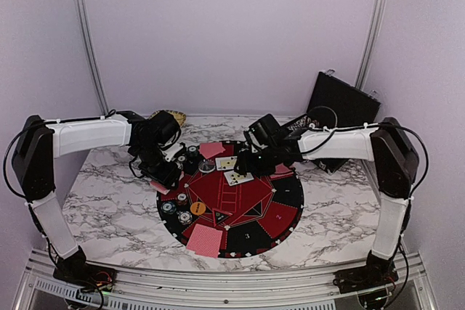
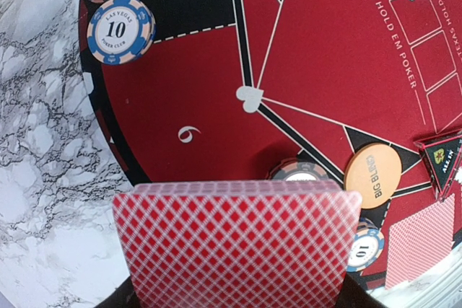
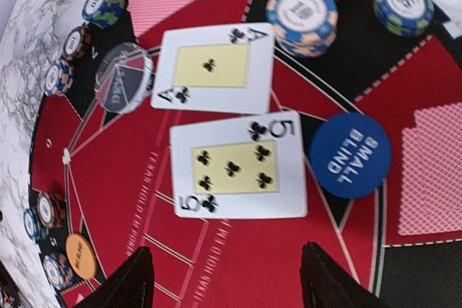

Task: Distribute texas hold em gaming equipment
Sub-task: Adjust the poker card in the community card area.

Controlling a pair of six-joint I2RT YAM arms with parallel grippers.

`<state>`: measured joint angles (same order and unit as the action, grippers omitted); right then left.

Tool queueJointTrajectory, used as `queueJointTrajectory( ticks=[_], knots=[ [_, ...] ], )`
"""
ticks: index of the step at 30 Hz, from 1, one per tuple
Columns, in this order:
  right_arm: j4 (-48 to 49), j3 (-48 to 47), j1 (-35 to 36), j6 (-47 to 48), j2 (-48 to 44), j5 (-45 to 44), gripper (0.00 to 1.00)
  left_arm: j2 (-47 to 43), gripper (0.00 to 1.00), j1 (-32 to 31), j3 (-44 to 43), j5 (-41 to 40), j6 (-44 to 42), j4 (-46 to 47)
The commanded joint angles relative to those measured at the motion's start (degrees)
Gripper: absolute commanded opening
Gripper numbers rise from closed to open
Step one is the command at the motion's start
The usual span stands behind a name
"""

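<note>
Red-backed card (image 2: 238,243) deck clamped in left gripper (image 1: 163,176), hanging over the left edge of the mat (image 2: 180,91) near the orange disc (image 2: 372,176). Right gripper (image 3: 231,279) spread and empty above the five of clubs (image 3: 234,167). Risk: thick deck slips, landing across chip stacks (image 2: 120,29)

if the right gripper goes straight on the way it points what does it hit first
Probably the white face-up five of clubs card, centred ahead of the open right gripper; depth is unclear.

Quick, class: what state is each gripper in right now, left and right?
Left gripper: closed, holding a deck of red-backed playing cards.
Right gripper: open, holding nothing.
</note>
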<state>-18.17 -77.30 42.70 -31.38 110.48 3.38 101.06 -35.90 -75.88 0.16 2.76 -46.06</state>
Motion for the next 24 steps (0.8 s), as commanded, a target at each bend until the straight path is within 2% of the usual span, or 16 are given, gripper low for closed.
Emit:
queueJointTrajectory(
  ticks=[1,4,8,17,24],
  knots=[
    [11.12,8.21,-4.06,-1.42,-4.55,10.43,0.69,-2.22,0.25,0.3,-0.68,0.97,0.03,0.9],
    [15.93,12.83,-6.6,-1.87,-5.73,16.22,0.71,-2.09,0.25,0.3,-0.85,1.21,0.13,0.89],
    [20.0,15.05,-7.54,-1.78,-5.27,19.24,0.73,-1.99,0.26,0.28,-1.15,1.08,0.09,0.8],
    [26.1,16.23,-8.42,-4.33,-0.15,19.9,0.73,-1.99,0.25,0.3,-1.22,1.16,0.1,0.64],
    [26.42,16.27,-8.47,-6.12,1.92,18.08,0.74,-2.27,0.26,0.3,-1.14,0.93,0.04,0.21]
  ],
)
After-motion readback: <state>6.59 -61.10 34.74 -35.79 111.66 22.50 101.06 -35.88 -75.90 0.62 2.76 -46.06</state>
